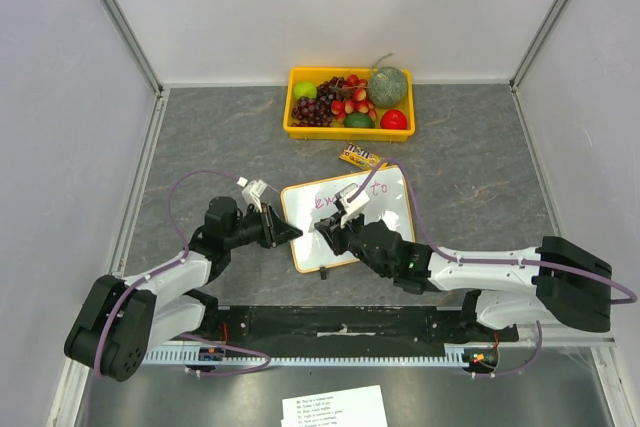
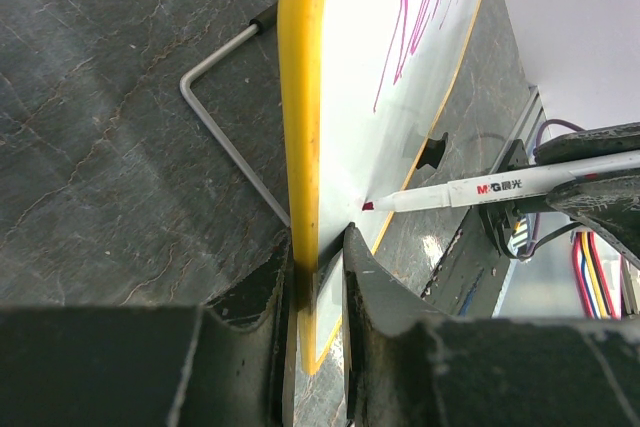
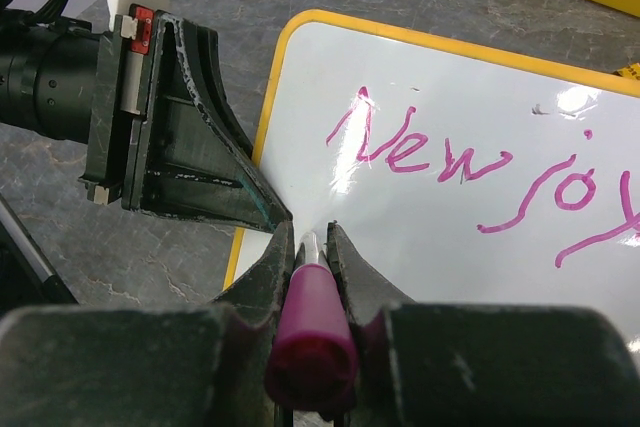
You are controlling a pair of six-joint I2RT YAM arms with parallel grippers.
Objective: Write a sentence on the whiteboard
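Observation:
The whiteboard (image 1: 375,209), glossy white with a yellow-orange frame, stands tilted in the middle of the table. Its frame shows edge-on in the left wrist view (image 2: 300,97). My left gripper (image 1: 290,234) is shut on the board's left edge (image 2: 318,247). My right gripper (image 1: 330,232) is shut on a pink-capped white marker (image 3: 310,337). The marker's tip (image 2: 368,205) touches the lower left of the board. The sentence (image 3: 470,172), pink cursive reading "New jo…", runs across the board's upper part and shows faintly from above (image 1: 350,195).
A yellow tray (image 1: 296,117) of fruit stands at the back. A snack packet (image 1: 361,157) lies just behind the board. A wire stand leg (image 2: 225,132) props the board from behind. A printed paper sheet (image 1: 333,407) lies at the near edge.

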